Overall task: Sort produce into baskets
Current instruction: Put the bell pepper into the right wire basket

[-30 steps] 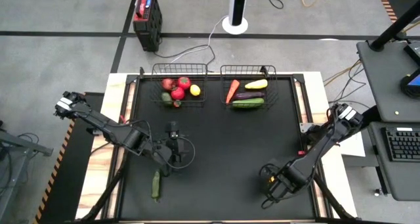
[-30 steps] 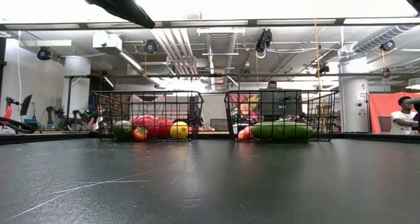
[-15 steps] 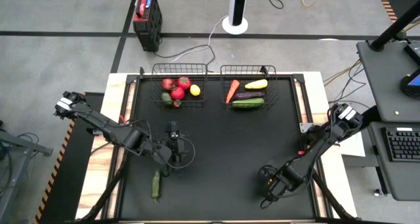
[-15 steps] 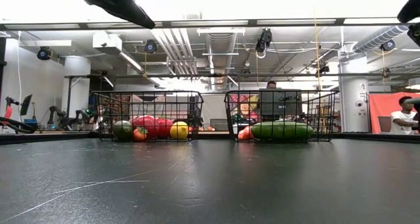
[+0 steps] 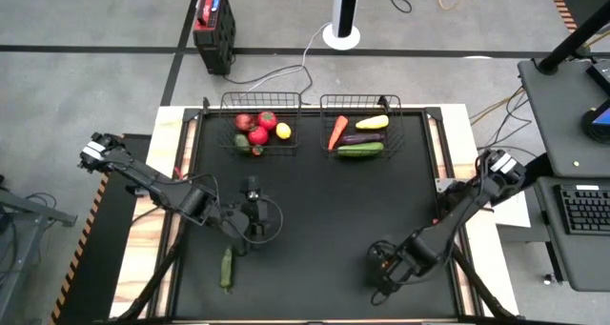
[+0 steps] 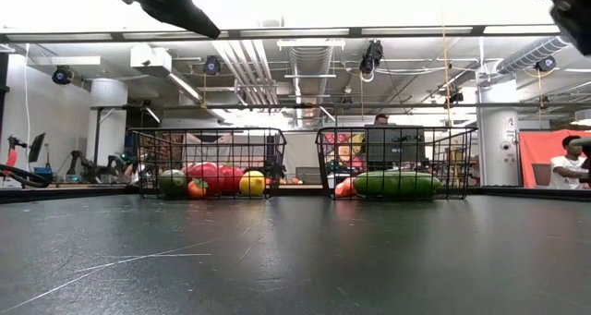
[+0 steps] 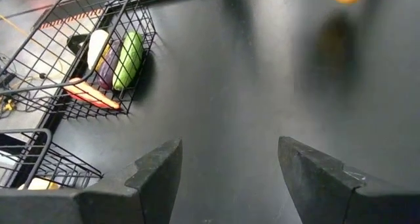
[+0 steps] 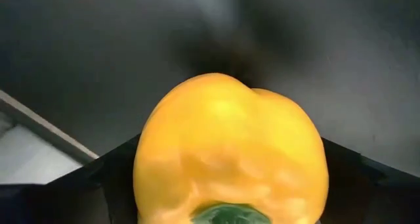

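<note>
Two wire baskets [image 5: 261, 101] [image 5: 360, 100], two arms, one yellow pepper [image 8: 230, 152], one loose cucumber [image 5: 227, 267].

Both arms were dark, jointed links with pale fittings at their bases. The left gripper [image 7: 226, 175] had matte black, wedge-shaped fingers [image 7: 154, 175].

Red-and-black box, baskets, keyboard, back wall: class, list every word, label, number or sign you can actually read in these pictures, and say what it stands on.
Readable text: none in any view.
Red-and-black box on the floor: any marking is too small to read.
Keyboard on the side desk: key legends too small to read.
Orange panel in the room behind the table: no lettering can be made out.
Baskets, yellow pepper: no labels visible.
</note>
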